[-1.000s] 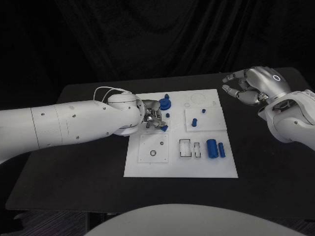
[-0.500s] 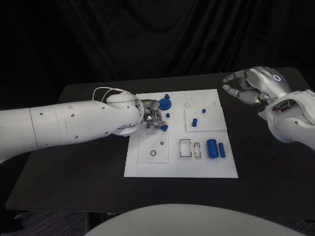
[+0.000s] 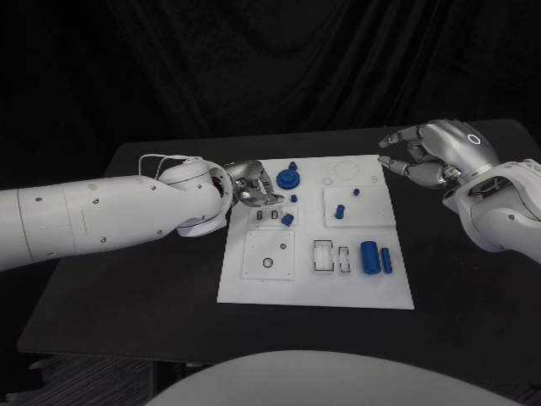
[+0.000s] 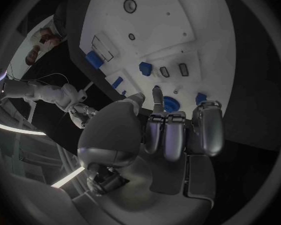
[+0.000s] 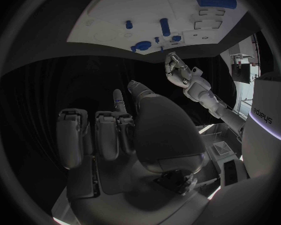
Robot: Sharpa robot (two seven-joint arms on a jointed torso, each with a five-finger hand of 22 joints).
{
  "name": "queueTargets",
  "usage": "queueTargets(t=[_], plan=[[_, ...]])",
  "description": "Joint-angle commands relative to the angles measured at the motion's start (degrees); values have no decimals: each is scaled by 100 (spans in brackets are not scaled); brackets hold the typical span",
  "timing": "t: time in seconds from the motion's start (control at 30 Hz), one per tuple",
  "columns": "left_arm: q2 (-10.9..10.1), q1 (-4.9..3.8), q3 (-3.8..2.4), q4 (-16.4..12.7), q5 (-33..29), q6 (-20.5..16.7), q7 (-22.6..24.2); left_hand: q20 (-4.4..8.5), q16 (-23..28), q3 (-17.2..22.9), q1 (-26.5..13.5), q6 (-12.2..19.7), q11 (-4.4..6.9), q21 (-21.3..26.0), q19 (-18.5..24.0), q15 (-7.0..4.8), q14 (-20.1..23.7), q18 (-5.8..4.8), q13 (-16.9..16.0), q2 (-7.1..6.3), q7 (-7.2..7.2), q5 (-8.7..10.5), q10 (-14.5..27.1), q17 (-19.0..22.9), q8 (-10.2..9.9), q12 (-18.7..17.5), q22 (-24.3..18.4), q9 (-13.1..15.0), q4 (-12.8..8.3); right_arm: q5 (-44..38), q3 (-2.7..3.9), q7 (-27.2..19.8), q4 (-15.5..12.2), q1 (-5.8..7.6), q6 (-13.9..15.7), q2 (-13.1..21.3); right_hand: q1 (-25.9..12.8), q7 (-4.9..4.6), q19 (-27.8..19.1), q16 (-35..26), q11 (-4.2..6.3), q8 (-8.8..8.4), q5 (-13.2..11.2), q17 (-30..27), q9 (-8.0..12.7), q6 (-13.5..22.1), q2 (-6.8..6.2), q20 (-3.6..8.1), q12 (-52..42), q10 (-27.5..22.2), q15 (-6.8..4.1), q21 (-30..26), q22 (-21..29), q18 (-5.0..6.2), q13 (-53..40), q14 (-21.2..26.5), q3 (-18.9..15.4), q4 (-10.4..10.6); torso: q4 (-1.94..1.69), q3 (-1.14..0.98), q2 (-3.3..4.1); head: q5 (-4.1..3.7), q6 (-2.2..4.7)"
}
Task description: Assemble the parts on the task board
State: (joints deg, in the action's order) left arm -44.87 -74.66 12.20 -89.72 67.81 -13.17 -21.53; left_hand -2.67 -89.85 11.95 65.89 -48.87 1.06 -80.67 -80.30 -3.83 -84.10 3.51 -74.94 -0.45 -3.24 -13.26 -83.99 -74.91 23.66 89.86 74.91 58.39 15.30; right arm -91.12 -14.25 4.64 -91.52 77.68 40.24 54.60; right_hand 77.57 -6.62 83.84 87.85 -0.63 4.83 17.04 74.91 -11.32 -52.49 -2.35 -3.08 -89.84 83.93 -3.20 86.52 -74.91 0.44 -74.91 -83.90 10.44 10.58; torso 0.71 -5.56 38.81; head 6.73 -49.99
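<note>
The task board is placed in the middle of the black table. Small blue parts are seen on it: a round part with a peg near the far left corner, a small piece just beside two dark slots at the left edge, an upright peg toward the far right side, and two cylinders lying side by side near the right edge.

The left hand is held over the far left corner of the board, just beside the round part and near the small piece at the slots. In the left wrist view its fingers are curled inward, with nothing seen between them; the blue pieces lie on the board beyond the fingertips, apart from them.

The right hand is kept above the table beyond the far right corner of the board, well apart from all parts. Its fingers are bent but spread, and nothing is held.
</note>
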Motion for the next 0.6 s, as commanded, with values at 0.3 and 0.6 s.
queueTargets(t=[0.3, 0.6], plan=[[-492, 2, -2, -341, -1022, -480, 379, -130, -15, 265, 421, 767, -174, -62, -85, 156, -590, -33, -1506, 31, -184, 1, -601, -1509, 7, 14, 588, 114, -203, -87, 8, -380, -13, -15, -1012, -475, 227, 55, 483, 49, 15, -94, 158, 1202, 35, 133, -138, -5, -16, 607, -3, 76, -1409, 32, -1509, -546, 33, -232, -24, 14, -12, 55, -1], [-710, 4, -1, -447, -1973, -341, 792, -196, -15, 482, 606, 1019, -250, -118, -147, 225, -590, -53, -1506, -6, -270, -81, -601, -1509, 12, 14, 672, 19, -320, -216, 9, -434, 105, -17, -1639, -981, 261, 104, 498, 63, 55, -113, -42, 1224, 62, 210, -210, 24, -16, 607, -36, 109, -1421, 23, -1509, -550, -1, -327, -90, 61, 5, 67, -1]])
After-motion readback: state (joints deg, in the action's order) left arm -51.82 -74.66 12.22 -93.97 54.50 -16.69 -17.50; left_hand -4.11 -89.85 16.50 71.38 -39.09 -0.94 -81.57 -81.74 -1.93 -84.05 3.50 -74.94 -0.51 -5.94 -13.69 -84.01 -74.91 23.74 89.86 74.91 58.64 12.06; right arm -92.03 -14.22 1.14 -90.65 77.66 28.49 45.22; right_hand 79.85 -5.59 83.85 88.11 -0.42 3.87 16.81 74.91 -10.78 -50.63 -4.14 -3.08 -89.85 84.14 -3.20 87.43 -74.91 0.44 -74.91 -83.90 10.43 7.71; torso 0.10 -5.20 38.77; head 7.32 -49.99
